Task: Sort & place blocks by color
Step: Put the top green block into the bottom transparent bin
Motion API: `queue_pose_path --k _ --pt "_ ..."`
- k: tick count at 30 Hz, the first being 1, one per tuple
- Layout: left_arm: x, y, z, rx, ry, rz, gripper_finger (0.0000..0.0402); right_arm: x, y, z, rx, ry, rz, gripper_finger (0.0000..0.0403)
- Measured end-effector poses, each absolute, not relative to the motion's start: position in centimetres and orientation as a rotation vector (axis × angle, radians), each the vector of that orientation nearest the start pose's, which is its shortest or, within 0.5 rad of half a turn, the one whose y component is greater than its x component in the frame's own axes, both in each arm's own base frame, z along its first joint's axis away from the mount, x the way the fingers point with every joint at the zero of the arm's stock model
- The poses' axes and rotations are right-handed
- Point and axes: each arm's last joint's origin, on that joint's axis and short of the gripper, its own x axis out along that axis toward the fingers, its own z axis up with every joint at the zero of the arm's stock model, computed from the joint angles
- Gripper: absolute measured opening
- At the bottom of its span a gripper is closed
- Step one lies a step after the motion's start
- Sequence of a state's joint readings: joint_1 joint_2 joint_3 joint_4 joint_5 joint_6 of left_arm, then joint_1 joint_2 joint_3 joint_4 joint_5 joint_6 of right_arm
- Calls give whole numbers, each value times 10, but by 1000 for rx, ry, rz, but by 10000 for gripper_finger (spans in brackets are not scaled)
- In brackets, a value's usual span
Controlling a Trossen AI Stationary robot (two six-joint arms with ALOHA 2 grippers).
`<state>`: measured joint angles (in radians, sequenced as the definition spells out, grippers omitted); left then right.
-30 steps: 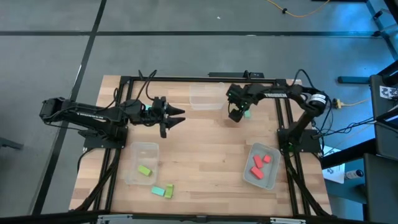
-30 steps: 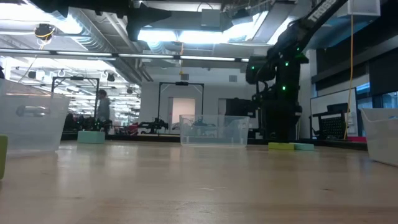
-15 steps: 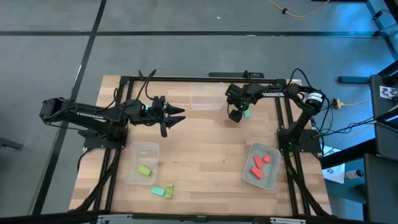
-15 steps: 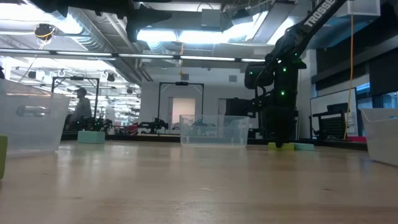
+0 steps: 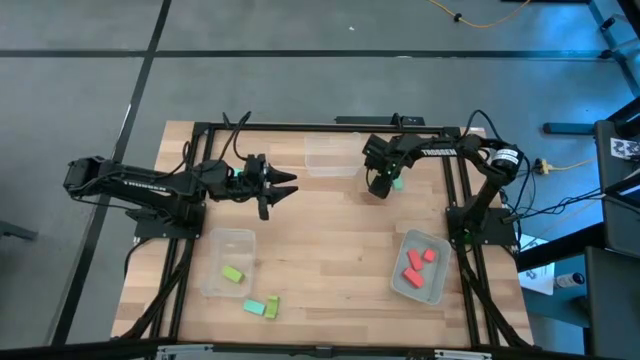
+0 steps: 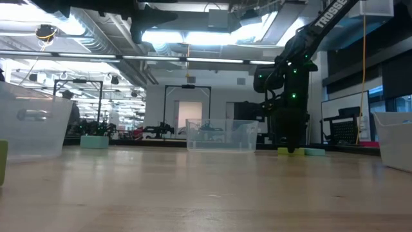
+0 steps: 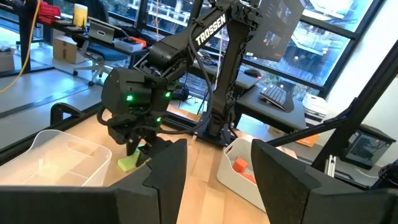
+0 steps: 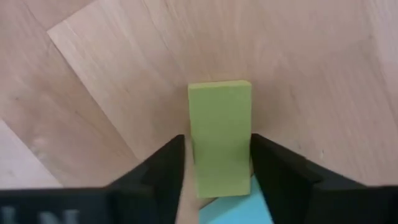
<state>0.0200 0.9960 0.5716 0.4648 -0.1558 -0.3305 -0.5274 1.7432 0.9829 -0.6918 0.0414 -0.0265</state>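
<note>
a: where is the right gripper (image 8: 214,171)?

b: down at the far right of the pale wooden table (image 5: 330,240), just right of the empty clear plastic bin (image 5: 331,158) at the far edge. its dark, flat-faced fingers (image 8: 163,171) flank a lime block (image 8: 221,137), a smooth matte rectangle lying flat on the wood grain. they sit right against its long sides, but i cannot tell whether they actually press it yet.

a: anything under it?

b: a teal block (image 8: 239,205) shows at the lime one's near end, touching it, partly under the gripper.

a: and the left gripper (image 5: 283,186)?

b: it hangs over the left-centre of the table, pointing toward the right arm, its two angular black fingers (image 7: 165,174) spread apart with nothing between them.

a: the other blocks?

b: a translucent bin near left (image 5: 228,262) holds one lime block (image 5: 232,273). just outside it, toward the near edge, a teal block (image 5: 254,308) and a lime one (image 5: 271,306) lie touching on the bare wood. the grey, opaque-looking bin near right (image 5: 421,268) holds three red-orange blocks (image 5: 417,264), small rectangles lying at different angles.

a: the low view?

b: the right arm's dark column stands at the table surface, green lights on it, with a lime sliver (image 6: 283,151) and a teal sliver (image 6: 315,152) at its foot.
</note>
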Motion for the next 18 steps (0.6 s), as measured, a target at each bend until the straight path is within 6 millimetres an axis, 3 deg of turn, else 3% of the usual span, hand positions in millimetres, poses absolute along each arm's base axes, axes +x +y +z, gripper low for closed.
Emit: queue_pose_path --k 3,14,18 --pt "221 9 283 -332 -69 168 172 255 -150 143 336 1428 -449 119" --pt "221 9 283 -332 -70 168 172 252 -146 145 379 1451 -434 118" --pt "221 9 283 -332 -70 167 172 247 -141 161 377 1429 -435 118"
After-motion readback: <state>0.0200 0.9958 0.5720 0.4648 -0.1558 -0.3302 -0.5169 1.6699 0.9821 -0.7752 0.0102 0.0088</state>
